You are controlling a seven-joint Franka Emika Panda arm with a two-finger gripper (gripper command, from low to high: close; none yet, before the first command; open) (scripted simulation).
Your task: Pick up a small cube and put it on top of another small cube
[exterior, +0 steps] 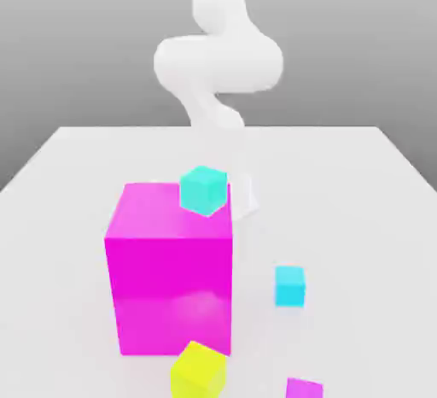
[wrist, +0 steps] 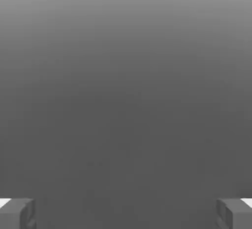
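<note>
White worktop (exterior: pixel 77 174) with a large magenta cube (exterior: pixel 171 277) as landmark. The small cyan cube (exterior: pixel 290 286) rests on the worktop just to the exterior view's right of it, apart; a turquoise cube (exterior: pixel 203 190) sits at its far top corner. Tool (wrist: pixel 126 213) spread wide, pinching nothing.

No text, label, brand, number or sign can be read anywhere; the surfaces in both views are plain and carry no writing.
</note>
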